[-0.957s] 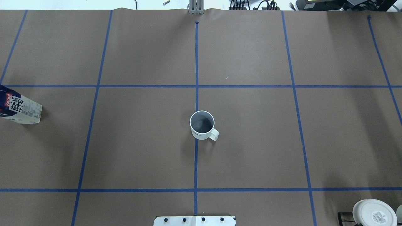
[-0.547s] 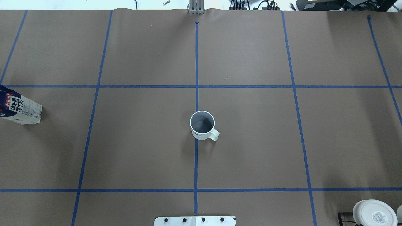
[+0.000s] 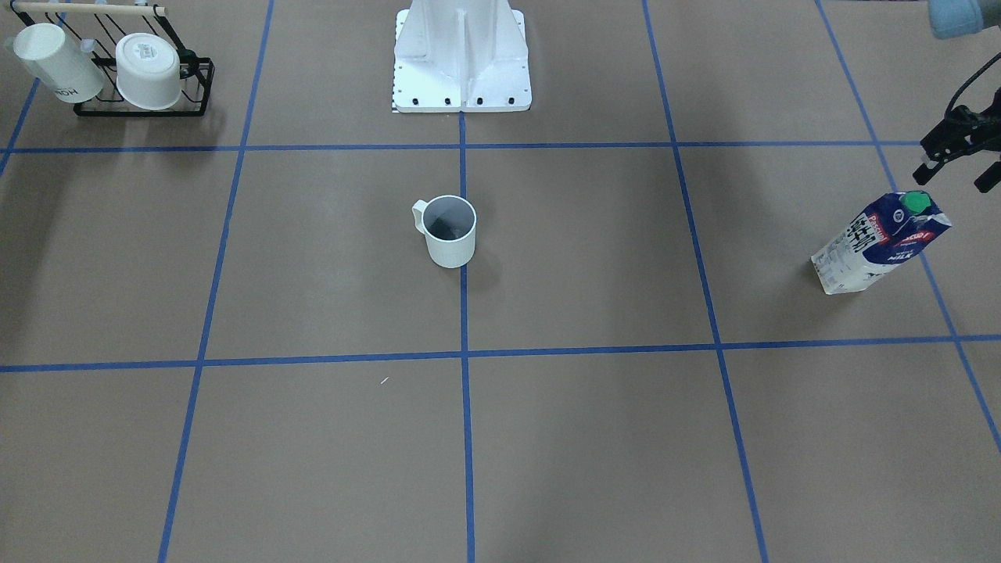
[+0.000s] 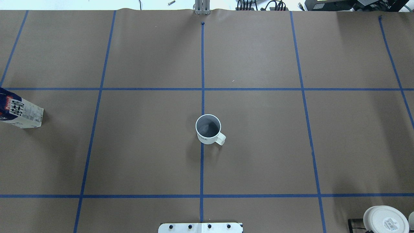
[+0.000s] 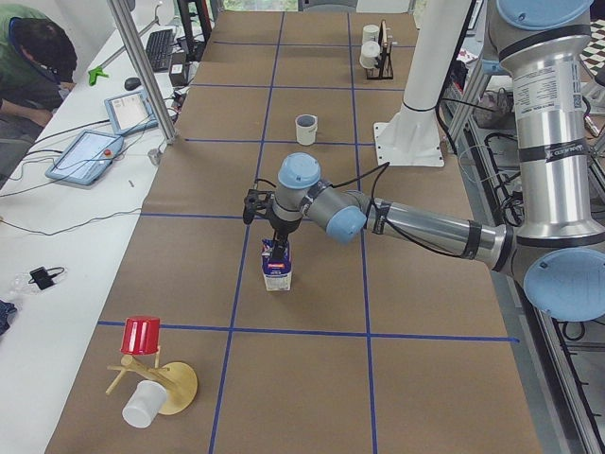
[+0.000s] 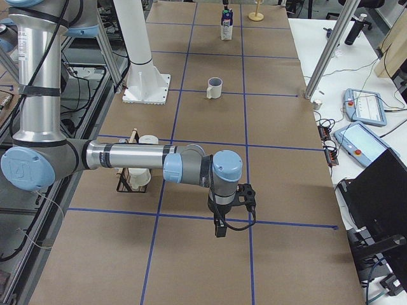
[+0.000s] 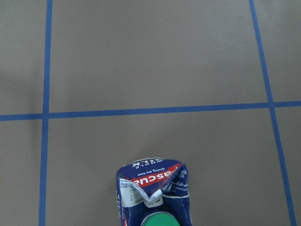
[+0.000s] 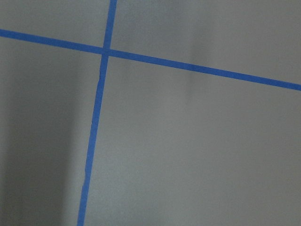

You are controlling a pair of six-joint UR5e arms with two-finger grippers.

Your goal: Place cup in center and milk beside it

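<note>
Left tool, front-facing view: the left tool (image 3: 956,178) hangs at the right edge with its two black fingers spread wide. It holds nothing and sits just above and behind the milk (image 3: 880,246).
Milk, front-facing view: a blue and white carton with a green cap, standing on the worktop (image 3: 594,438), well apart from the cup (image 3: 450,231).
Cup, front-facing view: white and upright on the middle blue tape line, handle on this view's left.
Rack, front-facing view: a black wire rack (image 3: 141,86) at top left holds two white cups.
Overhead view: the milk is cut by the left edge, and its red banner reads "Pascual". The cup's grey inside shows; the small lettering on its side is unreadable.
Left side view: the left tool is directly over the carton's top. Whether they touch cannot be told.
Right side view: only here does the right tool (image 6: 219,229) show. It points down near a tape crossing, well apart from cup and milk, and it is wide open.
Left wrist view: the carton's gable and green cap are at the bottom edge, with "WHOLE MILK" printed.
Right wrist view: worktop with a blue tape crossing.
</note>
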